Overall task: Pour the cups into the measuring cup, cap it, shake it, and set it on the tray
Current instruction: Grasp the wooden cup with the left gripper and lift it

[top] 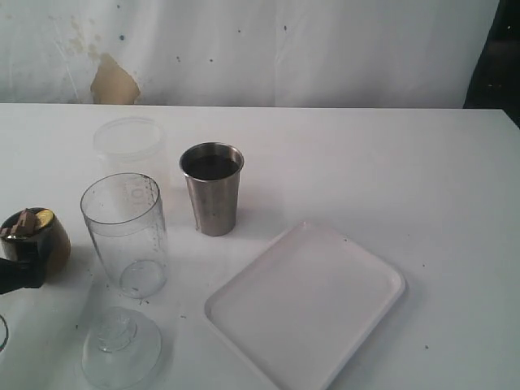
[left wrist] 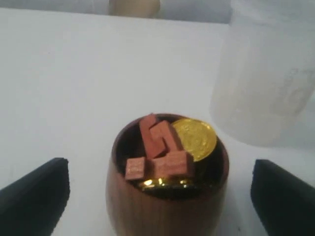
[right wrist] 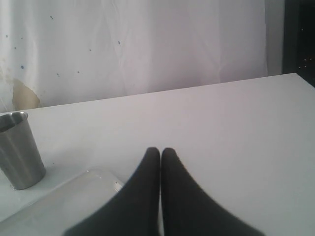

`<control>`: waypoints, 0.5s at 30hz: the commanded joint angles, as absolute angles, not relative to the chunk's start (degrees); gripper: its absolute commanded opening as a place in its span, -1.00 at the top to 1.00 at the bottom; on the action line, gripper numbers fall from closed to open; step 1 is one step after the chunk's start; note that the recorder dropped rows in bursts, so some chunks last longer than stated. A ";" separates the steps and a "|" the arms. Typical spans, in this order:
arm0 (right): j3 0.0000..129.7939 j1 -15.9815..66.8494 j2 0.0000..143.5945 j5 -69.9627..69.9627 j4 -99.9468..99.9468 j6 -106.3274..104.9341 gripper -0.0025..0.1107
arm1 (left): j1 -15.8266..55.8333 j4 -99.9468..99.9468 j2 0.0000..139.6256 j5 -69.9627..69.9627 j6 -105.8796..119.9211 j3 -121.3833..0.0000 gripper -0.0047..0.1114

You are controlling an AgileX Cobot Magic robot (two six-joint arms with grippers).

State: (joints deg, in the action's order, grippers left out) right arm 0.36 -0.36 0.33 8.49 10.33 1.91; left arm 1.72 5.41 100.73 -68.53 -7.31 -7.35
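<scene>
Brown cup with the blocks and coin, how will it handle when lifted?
The brown cup looks rigid, but its rounded glossy sides may slip. Blocks and a coin are heaped to the rim, so tilting would probably spill them.

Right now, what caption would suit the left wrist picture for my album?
Open left gripper straddling a brown cup of reddish blocks and gold coins, a translucent cup beyond.

Brown cup [left wrist: 167, 206] base cut by frame edge; frosted cup [left wrist: 266, 78] blurred.

Exterior high above table [top: 422, 179], wrist views low; steel tumbler [top: 213, 195] in two.
</scene>
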 commanded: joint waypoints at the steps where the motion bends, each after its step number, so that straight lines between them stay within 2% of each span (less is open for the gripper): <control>1: 0.00 -0.57 0.00 8.13 10.40 2.09 0.96 | 2.00 4.31 106.40 -69.96 -7.51 -10.37 -0.70; 12: 0.00 -0.57 0.00 8.13 10.40 2.09 0.96 | 2.00 4.31 112.40 -69.96 -7.88 -15.03 -0.69; 14: 0.00 -0.57 0.00 8.13 10.40 2.09 0.96 | 2.00 4.31 112.97 -69.96 -8.29 -15.53 -0.60; 15: 0.00 -0.57 0.00 8.13 10.40 2.09 0.96 | 2.00 4.20 113.06 -69.96 -8.75 -15.69 -0.50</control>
